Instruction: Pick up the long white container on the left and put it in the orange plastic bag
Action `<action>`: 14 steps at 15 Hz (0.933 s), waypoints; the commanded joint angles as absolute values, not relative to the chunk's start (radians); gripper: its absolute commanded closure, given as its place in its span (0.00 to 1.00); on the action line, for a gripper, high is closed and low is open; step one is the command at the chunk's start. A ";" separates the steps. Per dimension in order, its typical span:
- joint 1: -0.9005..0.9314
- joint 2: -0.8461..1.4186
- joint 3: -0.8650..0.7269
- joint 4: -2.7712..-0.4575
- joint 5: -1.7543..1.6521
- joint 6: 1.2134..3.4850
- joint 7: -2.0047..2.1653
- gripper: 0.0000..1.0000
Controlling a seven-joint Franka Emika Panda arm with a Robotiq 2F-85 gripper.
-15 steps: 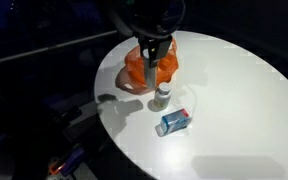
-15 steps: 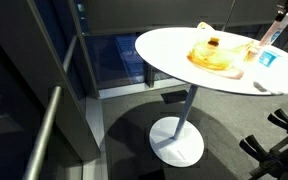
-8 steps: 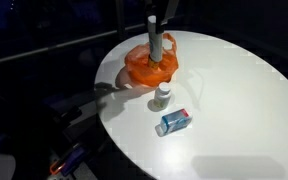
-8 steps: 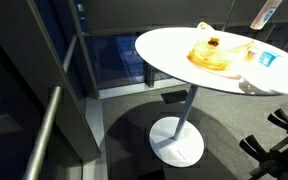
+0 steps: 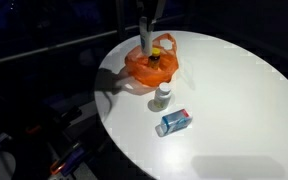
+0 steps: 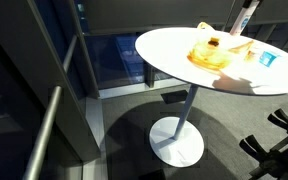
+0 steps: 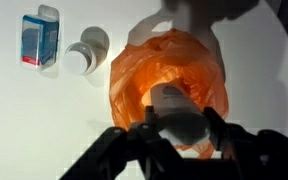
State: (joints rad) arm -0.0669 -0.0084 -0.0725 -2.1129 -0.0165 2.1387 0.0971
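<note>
My gripper (image 7: 176,128) is shut on the long white container (image 7: 176,110), which hangs upright from the jaws. In the wrist view it is directly above the open orange plastic bag (image 7: 169,70). In an exterior view the container (image 5: 144,38) hangs over the bag (image 5: 149,66) on the round white table (image 5: 234,100). In an exterior view the container (image 6: 245,18) is held above the bag (image 6: 210,54) near the table's far side; the gripper itself is mostly cut off at the frame top.
A small white bottle (image 5: 162,96) (image 7: 86,55) stands next to the bag. A blue and white box (image 5: 173,122) (image 7: 40,38) (image 6: 267,58) lies beyond it. The table stands on a single pedestal (image 6: 179,140). Dark surroundings and a railing (image 6: 44,130) lie off the table.
The gripper has carried the container up and across, from beside the small bottle to above the orange bag. The bottle and box have not moved.
</note>
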 commanded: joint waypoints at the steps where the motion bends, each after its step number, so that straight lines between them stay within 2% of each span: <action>1: -0.067 0.077 -0.070 -2.039 -0.002 2.105 0.073 0.73; 14: -0.069 0.295 -0.049 -1.899 0.045 2.101 -0.005 0.73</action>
State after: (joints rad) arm -0.0648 0.2607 -0.0607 -1.9670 0.0203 2.1375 0.0314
